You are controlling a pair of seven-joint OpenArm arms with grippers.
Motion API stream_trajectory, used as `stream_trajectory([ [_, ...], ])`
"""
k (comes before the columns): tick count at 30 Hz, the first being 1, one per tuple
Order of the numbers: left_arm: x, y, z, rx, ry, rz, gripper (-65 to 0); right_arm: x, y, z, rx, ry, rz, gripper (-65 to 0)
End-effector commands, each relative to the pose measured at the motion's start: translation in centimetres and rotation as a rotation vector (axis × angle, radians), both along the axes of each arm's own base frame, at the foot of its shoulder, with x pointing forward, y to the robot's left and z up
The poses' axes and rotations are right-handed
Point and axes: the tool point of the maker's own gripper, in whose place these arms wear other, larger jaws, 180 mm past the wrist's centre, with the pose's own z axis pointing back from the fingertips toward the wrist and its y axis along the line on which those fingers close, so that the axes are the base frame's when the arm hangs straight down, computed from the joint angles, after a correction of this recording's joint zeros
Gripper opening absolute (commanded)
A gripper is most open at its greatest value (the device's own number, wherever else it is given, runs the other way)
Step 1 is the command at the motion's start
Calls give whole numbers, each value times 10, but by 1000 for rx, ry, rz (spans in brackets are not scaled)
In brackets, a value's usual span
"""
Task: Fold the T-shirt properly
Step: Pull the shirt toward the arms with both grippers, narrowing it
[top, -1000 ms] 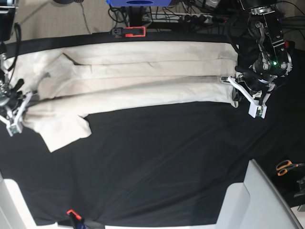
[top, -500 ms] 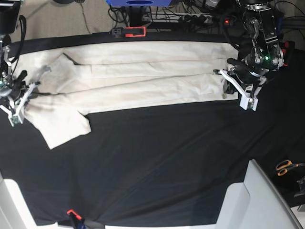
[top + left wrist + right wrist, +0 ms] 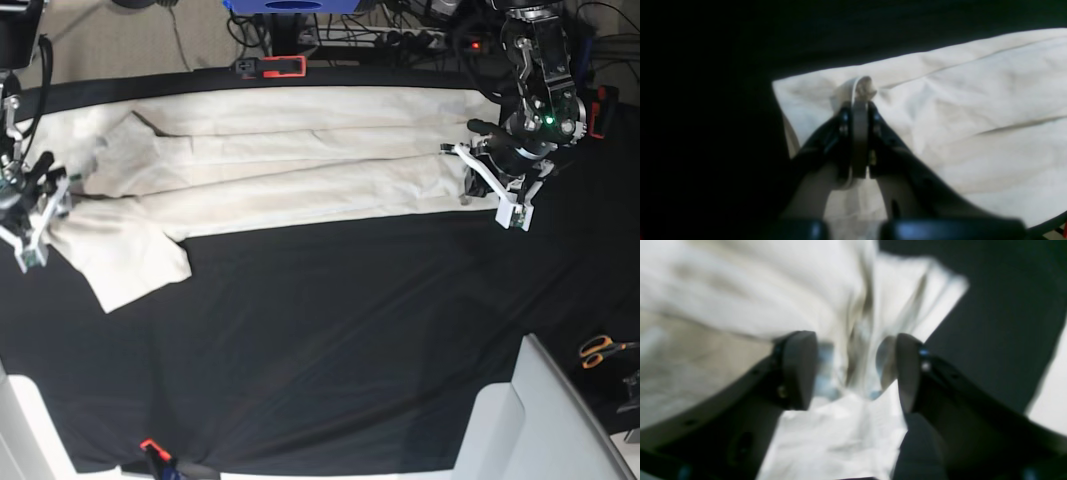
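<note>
The T-shirt [image 3: 290, 170] lies stretched in a long band across the far half of the black tablecloth [image 3: 330, 340], one lengthwise fold already laid over and a sleeve spilling off its near edge. My left gripper [image 3: 860, 96] is clenched on a small pinch of the hem corner, which I judge pins that end so the fold line stays taut. At the opposite, sleeve end my right gripper [image 3: 853, 370] stands with its jaws parted, loose cloth between them but nothing clamped.
</note>
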Motion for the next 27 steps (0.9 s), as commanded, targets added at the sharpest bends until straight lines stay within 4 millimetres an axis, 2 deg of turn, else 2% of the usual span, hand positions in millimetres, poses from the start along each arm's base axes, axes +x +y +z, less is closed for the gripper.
stream_trajectory([
  [1, 8, 6, 10, 15, -42, 1, -650, 11, -13, 27, -35, -71, -8, -252],
  [6, 9, 6, 11, 15, -45, 1, -650, 39, -9, 87, -66, -238, -10, -246],
  [8, 9, 6, 11, 13, -46, 2, -650, 60, -1, 95, -58, -252, 13, -246],
  [12, 11, 5, 12, 11, -49, 2, -650, 102, 24, 62, 51, -139, 124, -249],
  [16, 9, 5, 11, 11, -46, 2, -650, 128, 33, 34, 202, -96, 116, -251],
  [18, 9, 5, 11, 11, -44, 2, -650, 135, 36, 20, 271, -87, 88, -251],
  [22, 9, 5, 10, 14, -43, 2, -650, 148, 39, 10, 381, -133, 40, -248],
  [27, 9, 6, 10, 16, -43, 1, -650, 146, 37, -1, 445, -155, -4, -246],
])
